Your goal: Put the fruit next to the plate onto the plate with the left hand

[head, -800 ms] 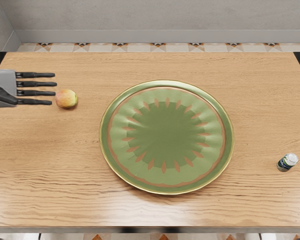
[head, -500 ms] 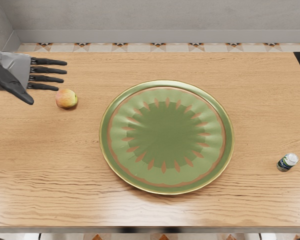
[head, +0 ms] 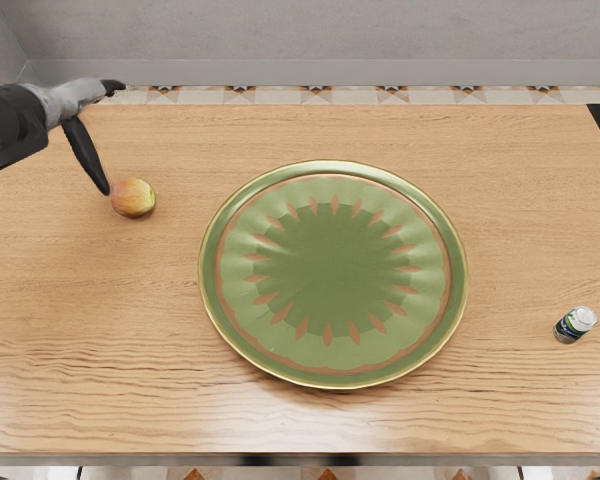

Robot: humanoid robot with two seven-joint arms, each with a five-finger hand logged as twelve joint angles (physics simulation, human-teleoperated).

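A small red-yellow apple lies on the wooden table, left of a large green plate with a gold rim and an orange petal pattern. Nothing lies on the plate. My left hand comes in from the upper left and hovers just above and left of the apple. It is turned on edge and open. Its thumb points down toward the apple, with the tip close to the fruit, and the other fingers stretch toward the far table edge. It holds nothing. The right arm is out of sight.
A small white bottle with a dark label stands near the table's right edge. A grey wall and a patterned floor strip run behind the table's far edge.
My left hand has risen toward the far left corner and rolled from flat to on edge, bringing the thumb down beside the apple. The apple and the plate have not moved.
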